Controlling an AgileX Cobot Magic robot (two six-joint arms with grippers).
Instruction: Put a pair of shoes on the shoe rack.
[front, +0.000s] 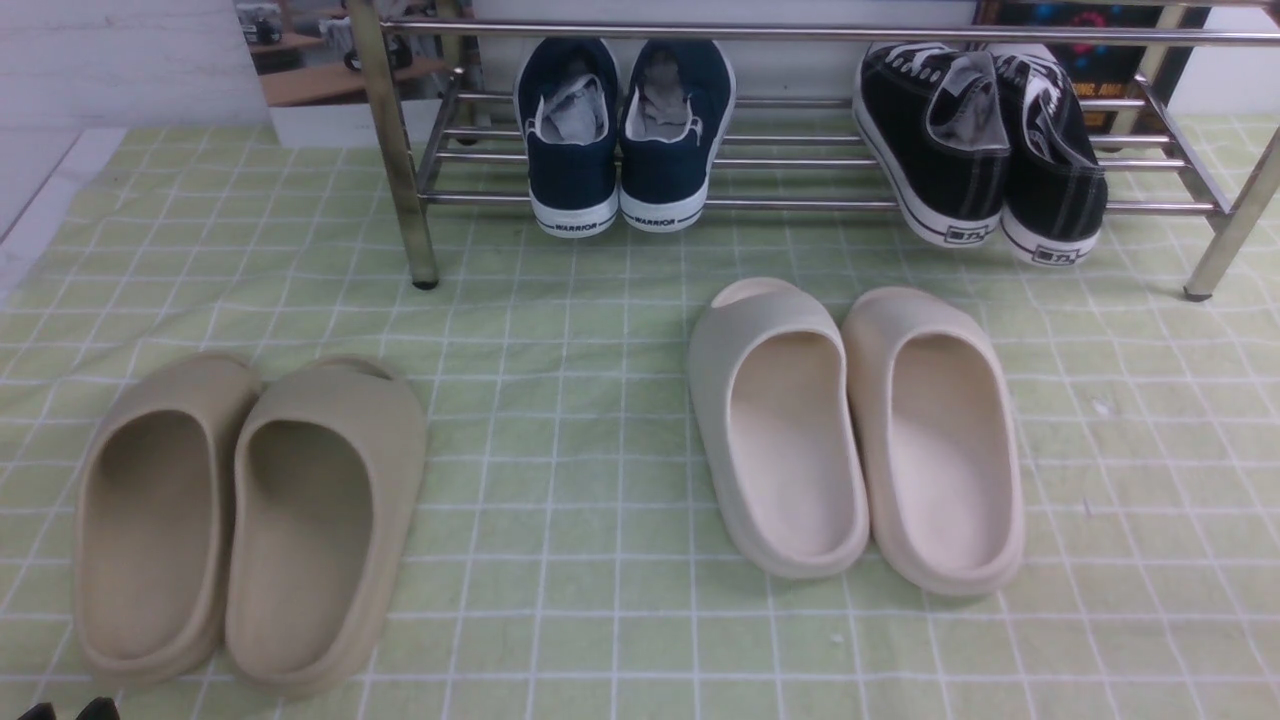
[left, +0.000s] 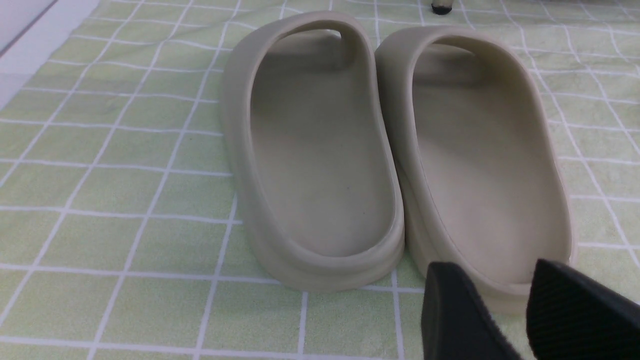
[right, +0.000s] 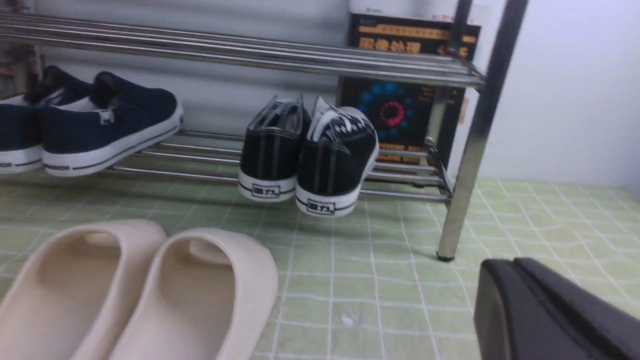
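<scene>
Black sneakers (front: 965, 180) side by side on the lower tier of the rack (front: 800, 34), toward its right end. Heels facing out past the front rod, above the cloth (front: 600, 450). Touching each other, a little askew. On the same tier, to the left and well apart: navy sneakers (front: 570, 165), heels also outward.

Underfoot, pale green cloth with a white grid. Lines wavy in places, with soft wrinkles near the rack and toward the left edge. Small pale speck (front: 1102, 407) on the right part. Rack legs standing on the cloth, with dark feet at their ends.

Cream slides (front: 790, 320) on the cloth in front of the rack, side by side and touching. Beige slides (front: 330, 395) farther left, also paired and touching, openings up.

Behind the rack, whitish wall (front: 120, 60). Photo print (front: 340, 85) near the left end; dark box (right: 385, 115) with orange lettering and a blue-and-red ring pattern near the right end. Pale strip (front: 60, 210) along the cloth's left edge.

Left gripper (left: 494, 266): open, fingers spread, near the beige slides. Right gripper (right: 507, 265): closed, fingers together, holding nothing visible.
</scene>
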